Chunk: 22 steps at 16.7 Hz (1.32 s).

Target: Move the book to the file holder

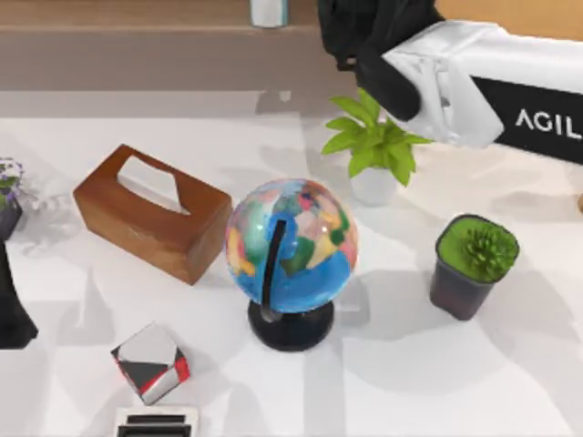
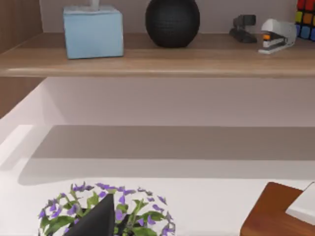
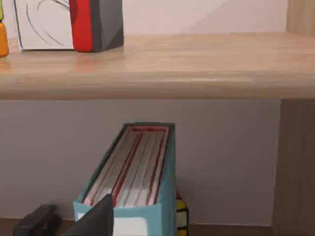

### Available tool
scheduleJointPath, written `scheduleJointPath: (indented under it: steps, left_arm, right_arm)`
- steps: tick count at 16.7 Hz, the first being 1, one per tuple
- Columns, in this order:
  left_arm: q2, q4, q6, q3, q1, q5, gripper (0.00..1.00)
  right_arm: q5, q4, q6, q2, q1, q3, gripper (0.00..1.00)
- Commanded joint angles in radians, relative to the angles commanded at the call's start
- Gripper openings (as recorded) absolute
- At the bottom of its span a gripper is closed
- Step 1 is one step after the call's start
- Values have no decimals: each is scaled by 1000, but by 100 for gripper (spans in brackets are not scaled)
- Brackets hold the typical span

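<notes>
A white counter (image 1: pixel 510 382) fronts a wooden shelf. Behind the globe (image 1: pixel 291 246), the book (image 1: pixel 269 11) stands at the shelf. The right tool (image 1: pixel 364 41) is beside it, grip impossible to tell, facing the file holder (image 3: pixel 165 196). Risk: the arm brushing the leafy plant (image 1: pixel 373 146).

top: overhead, down on table (image 1: pixel 510 382) | wrists: level, facing shelf (image 2: pixel 157 59)

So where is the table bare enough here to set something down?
Bare: front right, between the globe and dark-potted succulent; also far left, behind the tissue box. Crowded: front left, around the cube.
</notes>
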Motion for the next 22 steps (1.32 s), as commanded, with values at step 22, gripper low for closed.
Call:
scheduleJointPath:
  steps: [22]
  left_arm:
    - [0, 0, 0, 0, 0, 0, 100]
  right_arm:
    - [135, -79, 19, 440, 33, 396, 100]
